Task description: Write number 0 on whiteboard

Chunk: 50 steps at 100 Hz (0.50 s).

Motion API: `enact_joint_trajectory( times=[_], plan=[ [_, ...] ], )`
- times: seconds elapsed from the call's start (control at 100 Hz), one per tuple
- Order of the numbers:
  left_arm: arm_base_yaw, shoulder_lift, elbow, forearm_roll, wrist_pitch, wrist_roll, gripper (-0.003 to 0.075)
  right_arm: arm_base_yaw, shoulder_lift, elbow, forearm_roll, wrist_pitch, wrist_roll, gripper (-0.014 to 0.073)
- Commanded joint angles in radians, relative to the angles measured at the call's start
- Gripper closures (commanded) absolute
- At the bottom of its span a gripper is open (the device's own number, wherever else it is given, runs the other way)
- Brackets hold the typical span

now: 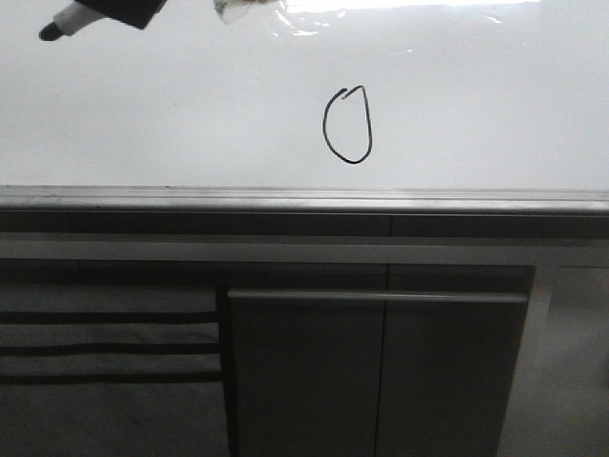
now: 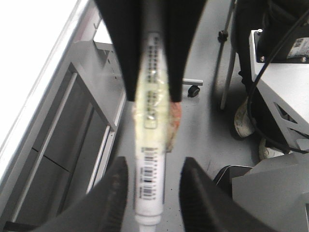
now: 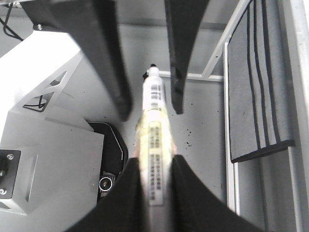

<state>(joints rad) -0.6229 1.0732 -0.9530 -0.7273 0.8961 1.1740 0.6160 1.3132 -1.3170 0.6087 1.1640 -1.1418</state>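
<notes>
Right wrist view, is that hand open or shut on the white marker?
Shut. The right hand has its black fingers pressed against both sides of the white barcode-labelled marker, no gap visible.

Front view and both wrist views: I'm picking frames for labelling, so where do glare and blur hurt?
Front view: glare washes the whiteboard along its top edge, yet the number 0 stays sharp. Left wrist view: the marker and the fingers are soft, the floor sharper. Right wrist view: the marker blurs toward the fingers.
</notes>
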Motion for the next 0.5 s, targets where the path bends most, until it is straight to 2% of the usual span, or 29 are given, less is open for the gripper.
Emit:
enact_joint_trajectory(
  times=[0.0,0.16,0.38,0.49],
  plan=[
    [-0.008,-0.011,-0.035,-0.045,-0.039,-0.001,0.0602,0.004,-0.030,-0.023,0.047,-0.018,-0.012,0.0599],
    [-0.008,-0.011,-0.035,-0.045,-0.042,-0.010,0.0679,0.004,-0.030,-0.023,0.047,-0.018,0.001,0.0584],
    [-0.008,-0.011,-0.035,-0.045,-0.043,-0.014,0.0736,0.004,-0.030,-0.023,0.047,0.000,0.001,0.0372],
    [-0.008,-0.011,-0.035,-0.038,-0.048,-0.019,0.0740,-0.014,-0.030,-0.045,0.047,0.049,0.001,0.0350]
  ],
)
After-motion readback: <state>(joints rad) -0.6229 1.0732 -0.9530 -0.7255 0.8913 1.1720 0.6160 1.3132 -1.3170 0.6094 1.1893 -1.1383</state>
